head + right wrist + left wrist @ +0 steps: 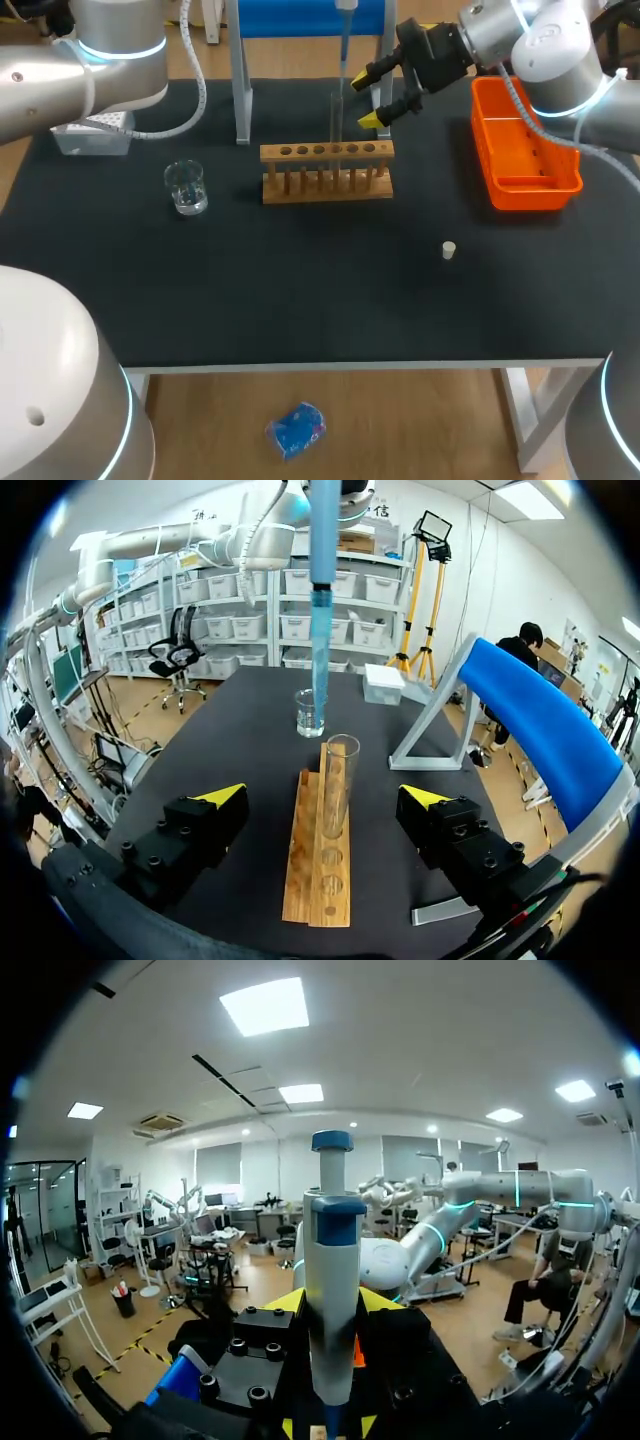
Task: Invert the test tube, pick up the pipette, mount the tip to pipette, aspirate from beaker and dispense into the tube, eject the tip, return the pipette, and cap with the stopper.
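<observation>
Test tube [336,125] stands upright, mouth up, in wooden rack [327,170] at worktop's back-centre. Pipette [344,50] hangs vertical, tip down, above the tube. L gripper [332,1305] pinches its body. R gripper [366,98] is spread wide, w/ tube ahead of its gap, untouched. Beaker [186,187] w/ clear liquid sits toward left edge. Stopper [449,250] lies alone on open front-right. Orange bin [525,185] is by right edge.

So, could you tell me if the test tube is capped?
Uncapped: the test tube stands open-mouthed; the stopper lies on the table.
</observation>
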Tool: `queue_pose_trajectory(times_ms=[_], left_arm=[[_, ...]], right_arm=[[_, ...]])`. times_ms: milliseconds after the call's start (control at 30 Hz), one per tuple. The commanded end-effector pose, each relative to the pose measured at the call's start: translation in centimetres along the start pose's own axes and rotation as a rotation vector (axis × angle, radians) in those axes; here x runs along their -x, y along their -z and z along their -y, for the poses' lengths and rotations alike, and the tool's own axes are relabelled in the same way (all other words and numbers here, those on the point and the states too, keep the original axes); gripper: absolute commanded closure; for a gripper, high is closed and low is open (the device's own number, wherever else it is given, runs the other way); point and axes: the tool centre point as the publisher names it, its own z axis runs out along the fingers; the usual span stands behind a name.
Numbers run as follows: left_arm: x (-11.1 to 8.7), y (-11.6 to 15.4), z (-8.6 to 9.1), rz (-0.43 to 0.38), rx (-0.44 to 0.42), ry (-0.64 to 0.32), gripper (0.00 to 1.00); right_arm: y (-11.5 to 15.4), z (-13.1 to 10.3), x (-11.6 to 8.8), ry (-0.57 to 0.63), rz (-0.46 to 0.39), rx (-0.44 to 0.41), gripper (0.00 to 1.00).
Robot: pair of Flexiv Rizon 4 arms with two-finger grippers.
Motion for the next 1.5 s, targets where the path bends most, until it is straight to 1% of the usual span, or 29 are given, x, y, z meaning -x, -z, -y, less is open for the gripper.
queue_pose_trajectory(times_ms=[33, 233, 400, 900, 1500], left_arm=[[0.9, -0.1, -0.4, -0.017, 0.003, 0.006, 1.0], [1.4, 0.1, -1.1, -0.016, 0.0, 0.016, 1.0], [1.6, 0.5, -1.6, -0.001, 0.014, 0.022, 1.0], [1.2, 0.6, -2.4, 0.004, 0.001, 0.055, 1.0], [1.4, -0.2, -2.7, 0.001, -0.031, 0.066, 1.0]], right_arm=[[0.0, 0.0, 0.0, 0.0, 0.0, 0.0, 0.0], [0.0, 0.0, 0.0, 0.0, 0.0, 0.0, 0.0], [0.0, 0.0, 0.0, 0.0, 0.0, 0.0, 0.0], [0.0, 0.0, 0.0, 0.0, 0.0, 0.0, 0.0], [0.0, 0.0, 0.0, 0.0, 0.0, 0.0, 0.0]])
